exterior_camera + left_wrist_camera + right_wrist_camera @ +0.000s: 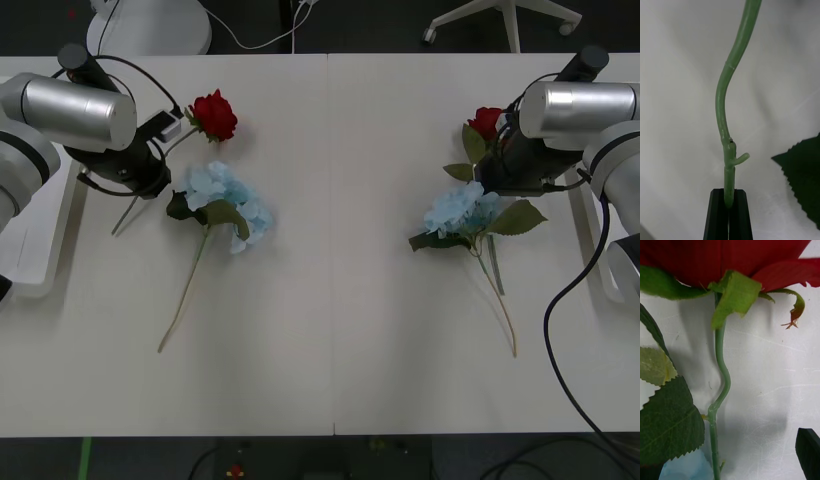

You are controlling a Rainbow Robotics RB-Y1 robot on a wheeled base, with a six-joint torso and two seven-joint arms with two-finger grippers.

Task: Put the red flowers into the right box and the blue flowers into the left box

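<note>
1. Left gripper (729,210): black fingers are pinching the left red rose's stem (728,112) near the table's far-left edge, ready for lifting.
2. Right gripper (730,465): is hanging spread wide around the right red rose (487,121), far-right.
3. Blue flowers (228,202), (462,210): are lying beside each rose.
4. Left box (40,240): is waiting at the left edge.
5. Writing: none readable.

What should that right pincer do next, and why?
Probably close. The right pincer hangs open over its red rose, the stem running up between its fingers, one visibly apart from it. The left pincer is already shut on the other rose, so closing would likely ready both for lifting.
</note>
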